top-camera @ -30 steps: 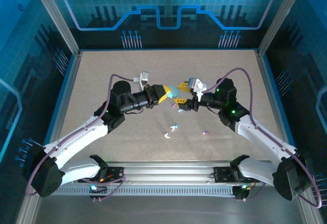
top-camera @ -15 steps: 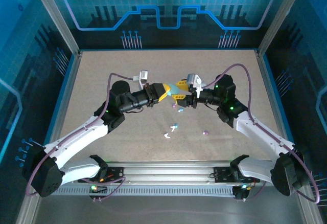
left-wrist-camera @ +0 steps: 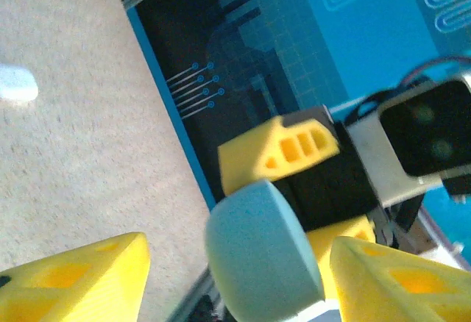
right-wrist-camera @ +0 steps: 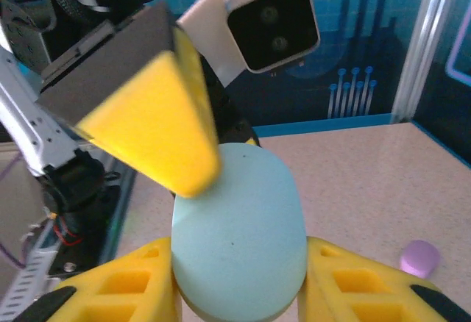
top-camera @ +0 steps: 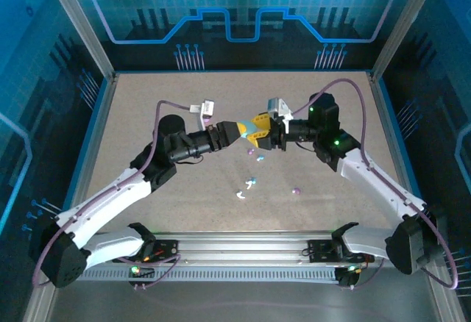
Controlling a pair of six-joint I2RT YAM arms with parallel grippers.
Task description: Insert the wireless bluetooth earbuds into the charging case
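A light blue pebble-shaped charging case (right-wrist-camera: pixel 239 234) hangs above the middle of the table, where both grippers meet. My right gripper (right-wrist-camera: pixel 239 263) is shut on it, a yellow finger pressed against each side. My left gripper (left-wrist-camera: pixel 239 252) is open, and its fingers (left-wrist-camera: pixel 88 278) stand clear of the case (left-wrist-camera: pixel 261 252) on both sides. In the top view the left gripper (top-camera: pixel 245 132) and right gripper (top-camera: pixel 259 126) face each other tip to tip. Tiny earbuds lie on the table below: a purple one (top-camera: pixel 296 189), a white one (top-camera: pixel 241 195) and a light blue one (top-camera: pixel 251 182).
Another purple earbud (right-wrist-camera: pixel 419 257) lies on the tan table surface (top-camera: pixel 184 101) to the right of my right gripper. A blurred pale object (left-wrist-camera: pixel 15 83) rests on the table in the left wrist view. Blue walls and aluminium posts (top-camera: pixel 81 28) enclose the workspace.
My left gripper has opened and let go of the case. My right gripper has moved up and closed its fingers onto the case.
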